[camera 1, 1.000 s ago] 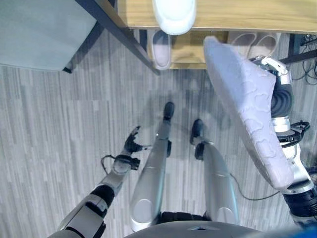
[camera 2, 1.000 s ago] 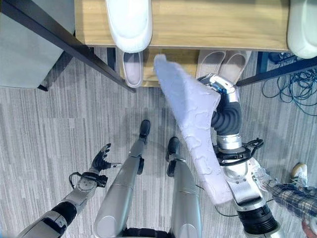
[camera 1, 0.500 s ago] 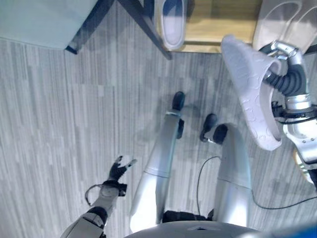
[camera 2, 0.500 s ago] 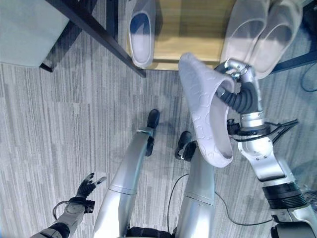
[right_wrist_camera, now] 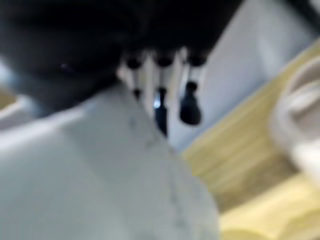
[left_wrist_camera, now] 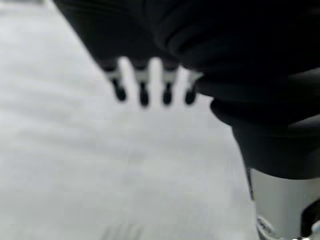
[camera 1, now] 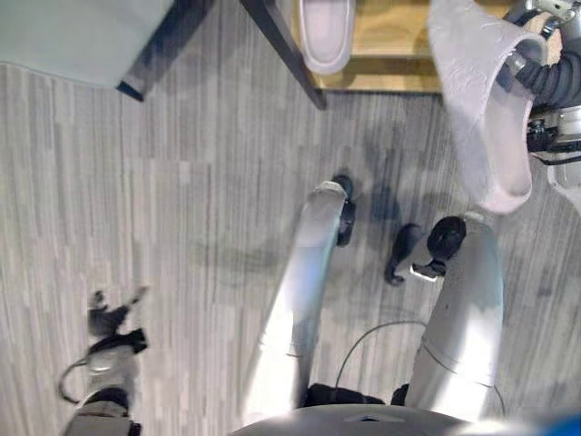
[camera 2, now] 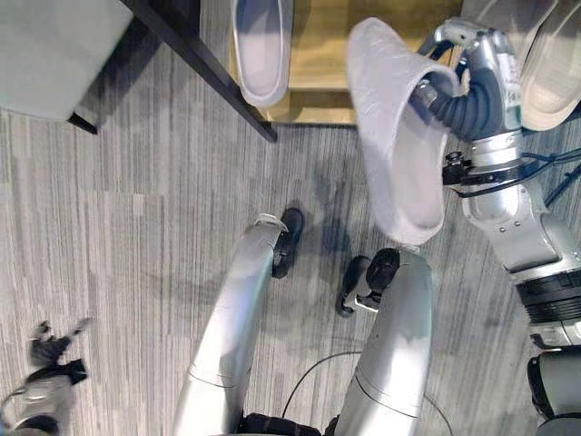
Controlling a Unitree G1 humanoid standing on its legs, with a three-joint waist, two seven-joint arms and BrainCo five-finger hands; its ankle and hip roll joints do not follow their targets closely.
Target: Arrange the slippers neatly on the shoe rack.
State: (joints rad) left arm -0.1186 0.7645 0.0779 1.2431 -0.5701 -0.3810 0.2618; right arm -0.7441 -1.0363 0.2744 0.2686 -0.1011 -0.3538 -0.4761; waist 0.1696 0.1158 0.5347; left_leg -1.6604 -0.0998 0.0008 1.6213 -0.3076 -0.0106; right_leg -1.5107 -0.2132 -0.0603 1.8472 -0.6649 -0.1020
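Observation:
My right hand (camera 2: 458, 86) is shut on a pale lilac slipper (camera 2: 395, 136), its foot opening facing up, held in the air at the front edge of the wooden shoe rack (camera 2: 318, 68). In the right wrist view the fingers (right_wrist_camera: 160, 95) curl over the slipper (right_wrist_camera: 100, 175) with the rack's wood (right_wrist_camera: 250, 165) past them. A matching lilac slipper (camera 2: 263, 45) lies on the low shelf. A beige pair (camera 2: 554, 64) sits on the shelf to the right. My left hand (camera 1: 109, 322) hangs low over the floor, fingers (left_wrist_camera: 142, 90) straight and holding nothing.
A black frame bar (camera 2: 200, 64) of the rack slants across the shelf's left end. A grey block (camera 2: 45, 45) stands at the far left. Grey plank floor (camera 2: 136, 227) lies in front of the rack.
The camera has shifted toward the floor. My right hand has carried the slipper down and closer to the shelf. My left arm has swung lower and further left.

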